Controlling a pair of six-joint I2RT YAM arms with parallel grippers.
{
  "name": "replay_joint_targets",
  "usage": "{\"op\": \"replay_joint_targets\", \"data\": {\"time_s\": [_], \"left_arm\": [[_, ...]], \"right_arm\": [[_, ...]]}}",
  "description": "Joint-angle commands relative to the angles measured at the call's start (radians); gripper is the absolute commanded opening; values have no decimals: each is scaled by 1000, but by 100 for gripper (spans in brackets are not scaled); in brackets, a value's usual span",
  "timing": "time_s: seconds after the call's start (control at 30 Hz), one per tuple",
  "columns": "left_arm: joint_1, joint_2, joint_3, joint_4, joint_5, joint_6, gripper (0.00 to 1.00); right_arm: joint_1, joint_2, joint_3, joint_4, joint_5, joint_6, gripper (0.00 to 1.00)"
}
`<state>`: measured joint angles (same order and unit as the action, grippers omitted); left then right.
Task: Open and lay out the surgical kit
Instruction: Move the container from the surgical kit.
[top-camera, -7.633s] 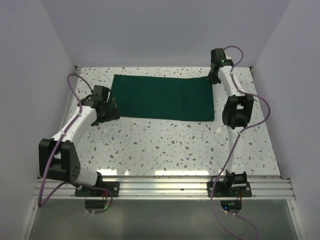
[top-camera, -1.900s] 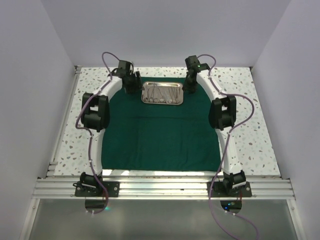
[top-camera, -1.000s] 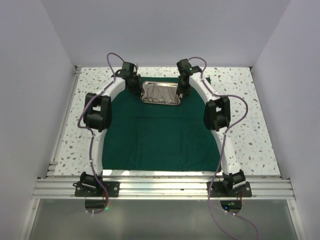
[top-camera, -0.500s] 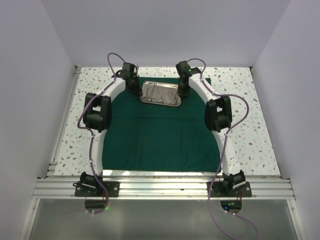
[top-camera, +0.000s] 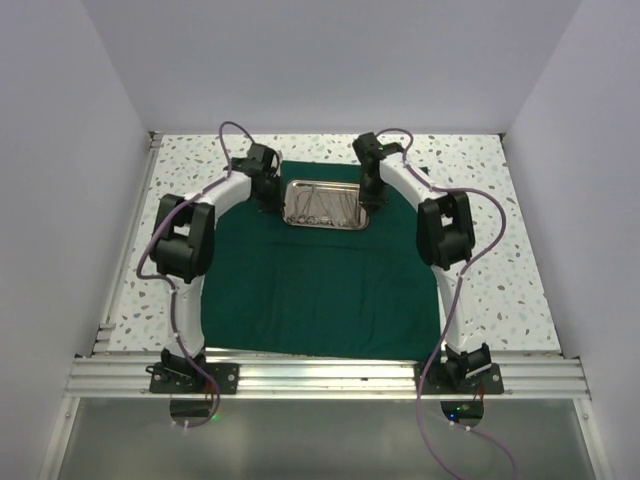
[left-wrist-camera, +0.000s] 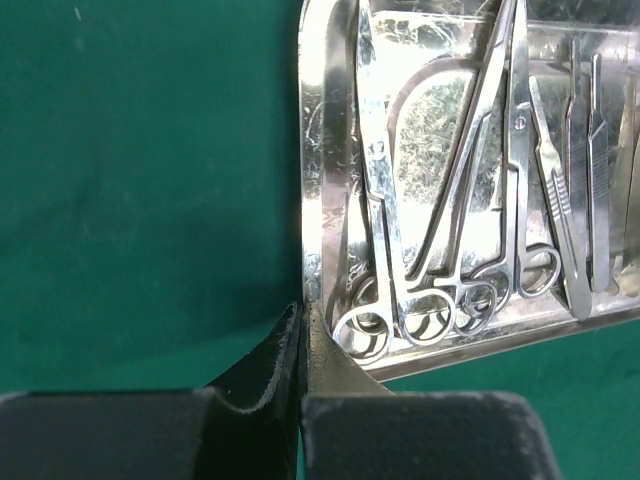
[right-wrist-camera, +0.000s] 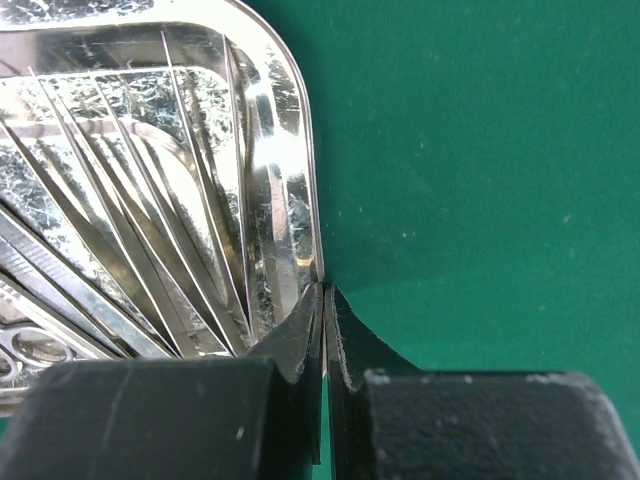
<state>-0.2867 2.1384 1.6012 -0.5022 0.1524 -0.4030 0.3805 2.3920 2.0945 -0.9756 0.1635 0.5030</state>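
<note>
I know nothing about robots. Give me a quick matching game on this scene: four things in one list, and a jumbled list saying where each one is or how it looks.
Things:
1. green drape
2. steel tray
3. ring-handled instruments
4. left end effector

Descriptions:
A. lying side by side inside the steel tray
B. spread out flat, dark in colour
C. closed on the steel tray's left rim
D. shiny, resting on the far part of the green drape

Pairs: 1-B, 2-D, 3-A, 4-C.
</note>
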Motion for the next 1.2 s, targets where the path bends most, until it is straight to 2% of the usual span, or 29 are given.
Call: {"op": "replay_joint_targets", "data": {"time_s": [0.0,0.27,0.3,0.33,0.4,0.47,0.5,0.6,0.7,0.87,1.0,1.17], "left_arm": [[-11,-110,-61,-9,-24,18,0],[-11,-190,-121,-21,-27,10,0],[-14,-204,-130,-19,-25,9,0],[-14,-209,-147,-15,-27,7,0],[-12,-212,-158,-15,-33,10,0],[-12,-206,-155,-27,-37,18,18],[-12,-201,-152,-32,-45,21,33],[-9,-198,-126,-42,-88,32,52],[15,-184,-80,-56,-120,44,61],[112,-164,-27,-73,-119,41,61],[231,-128,5,-73,-142,32,58],[270,-17,94,-99,-149,41,55]], "right_arm": [[9,-89,-51,-55,-5,6,0],[24,-168,-155,-60,-27,15,2],[24,-171,-177,-60,-25,17,15],[24,-172,-183,-63,-24,17,35],[24,-169,-186,-72,8,16,85],[23,-163,-172,-97,37,3,94],[23,-160,-151,-104,69,-1,96],[-8,-157,-122,-124,90,-3,98],[-74,-166,-123,-115,76,11,97],[-176,-180,-119,-95,62,-3,96],[-226,-186,-120,-81,56,-9,96],[-232,-180,-120,-22,-48,-27,95]]}}
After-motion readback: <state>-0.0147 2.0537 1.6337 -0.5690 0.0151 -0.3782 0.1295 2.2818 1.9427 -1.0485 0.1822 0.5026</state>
